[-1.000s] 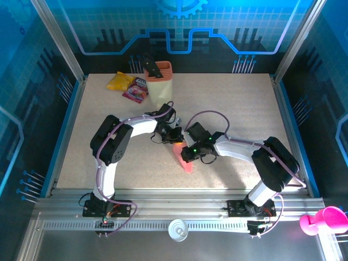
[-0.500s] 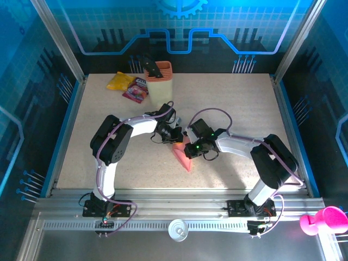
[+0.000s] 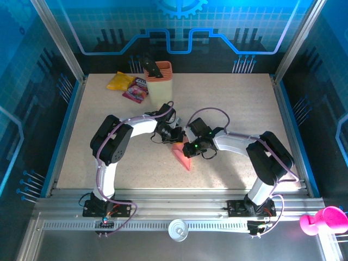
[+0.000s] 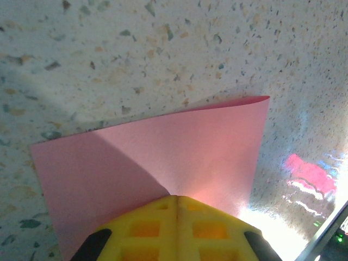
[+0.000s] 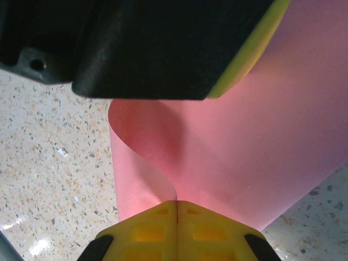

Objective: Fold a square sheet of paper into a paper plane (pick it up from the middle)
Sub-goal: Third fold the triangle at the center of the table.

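Mid-way across the table [image 3: 234, 109], we are folding the square sheet of paper [image 4: 179, 152], with the left gripper [image 4: 175, 202] and right gripper [image 5: 177, 205] both pinched shut on it. We are judging slow, matched moves safest against skewing the crease.

Under me lay a pale, speckled table [image 3: 228, 103] like polished stone, edged by a blue strip [image 3: 66, 130] and fenced at the corners by slanting metal posts [image 3: 57, 38]. Behind it stood dark blue walls [image 3: 244, 32] printed with glowing circuit lines, a fine grid and part of a gear [image 3: 182, 5], and along the near side ran a grey metal rail [image 3: 179, 209]. Hard light threw a white glare [image 4: 272, 225] off the tabletop close by me, with soft shadows beside it.
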You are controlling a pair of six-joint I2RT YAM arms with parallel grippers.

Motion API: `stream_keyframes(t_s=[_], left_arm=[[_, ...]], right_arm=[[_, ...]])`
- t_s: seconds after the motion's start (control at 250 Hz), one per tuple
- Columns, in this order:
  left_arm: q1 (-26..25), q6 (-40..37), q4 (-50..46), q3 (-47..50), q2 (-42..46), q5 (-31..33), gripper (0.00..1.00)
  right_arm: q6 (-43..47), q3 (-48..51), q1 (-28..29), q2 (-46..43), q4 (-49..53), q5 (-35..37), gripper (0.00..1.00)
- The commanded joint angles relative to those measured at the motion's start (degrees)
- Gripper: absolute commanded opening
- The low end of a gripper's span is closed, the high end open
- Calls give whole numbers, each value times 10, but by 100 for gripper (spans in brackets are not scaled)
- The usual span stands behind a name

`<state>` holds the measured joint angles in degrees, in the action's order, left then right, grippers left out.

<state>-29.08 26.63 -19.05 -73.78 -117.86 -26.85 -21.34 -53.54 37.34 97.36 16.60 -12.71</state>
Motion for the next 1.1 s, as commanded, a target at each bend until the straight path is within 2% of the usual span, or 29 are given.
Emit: stream_keyframes(t_s=[0.0, 0.591, 1.095], left_arm=[[-1, -3, -22, 3, -18, 19, 0], [-1, -1, -16, 8, -14, 14, 0], [-1, -1, -13, 12, -15, 14, 0]], right_arm=[[11, -15, -9, 14, 1, -10, 0], [-11, 26, -10, -9, -17, -24, 0], [-10, 7, -13, 11, -10, -7, 0]])
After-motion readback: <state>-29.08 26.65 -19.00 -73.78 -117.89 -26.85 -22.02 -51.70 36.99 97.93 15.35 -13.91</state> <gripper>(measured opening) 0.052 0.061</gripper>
